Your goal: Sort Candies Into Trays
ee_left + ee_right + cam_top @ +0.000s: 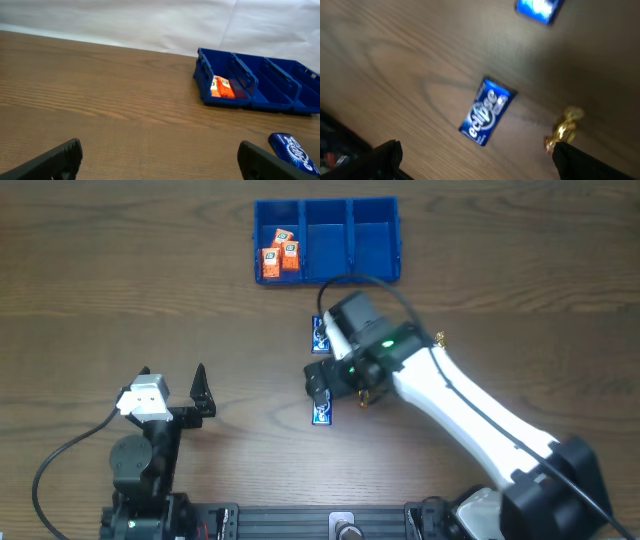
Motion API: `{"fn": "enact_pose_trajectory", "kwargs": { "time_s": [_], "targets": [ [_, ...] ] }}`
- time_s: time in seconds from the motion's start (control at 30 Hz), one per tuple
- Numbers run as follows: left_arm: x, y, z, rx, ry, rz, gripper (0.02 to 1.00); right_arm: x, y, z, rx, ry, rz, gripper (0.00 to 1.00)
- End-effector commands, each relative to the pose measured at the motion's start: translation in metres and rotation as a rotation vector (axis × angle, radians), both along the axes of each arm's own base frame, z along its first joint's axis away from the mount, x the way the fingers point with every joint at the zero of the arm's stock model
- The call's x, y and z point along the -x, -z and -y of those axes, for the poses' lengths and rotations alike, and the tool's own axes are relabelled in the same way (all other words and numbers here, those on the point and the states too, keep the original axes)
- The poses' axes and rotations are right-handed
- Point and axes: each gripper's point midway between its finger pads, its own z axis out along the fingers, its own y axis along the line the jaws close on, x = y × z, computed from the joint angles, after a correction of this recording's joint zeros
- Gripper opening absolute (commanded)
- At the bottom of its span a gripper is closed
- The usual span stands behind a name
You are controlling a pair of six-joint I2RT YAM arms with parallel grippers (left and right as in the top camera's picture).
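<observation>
Finds right end effector (477, 161) spread wide above a blue candy packet (486, 111) on the counter (100, 280), gold-wrapped candy (563, 131) near it; finds left end effector (160, 161) wide, well apart; shows orange candies (278, 256) in leftmost compartment of blue tray (327, 240)

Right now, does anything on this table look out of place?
Yes. A blue packet, a second blue packet and a gold-wrapped sweet lie loose on the table, outside the blue tray, which holds only orange sweets in one end compartment.
</observation>
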Motion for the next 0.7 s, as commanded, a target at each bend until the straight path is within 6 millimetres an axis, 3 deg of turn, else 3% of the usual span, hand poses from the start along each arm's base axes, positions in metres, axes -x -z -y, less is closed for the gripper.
{"fn": "enact_pose_trajectory", "kwargs": {
  "time_s": [0.03,0.23,0.43,0.7],
  "targets": [
    [0.002,0.016,0.0,0.011,0.002,-0.051,0.998,0.012,0.017,-0.008,0.123,0.061,-0.016,0.998],
    [0.002,0.016,0.0,0.011,0.002,-0.051,0.996,0.02,0.046,-0.004,0.248,0.127,-0.054,0.998],
    [0.002,0.016,0.0,0.011,0.002,-0.051,0.998,0.01,0.073,-0.007,0.3,0.179,-0.038,0.998],
    [0.002,0.016,0.0,0.011,0.002,-0.051,0.998,0.0,0.077,-0.011,0.321,0.24,0.032,0.987]
  ]
}}
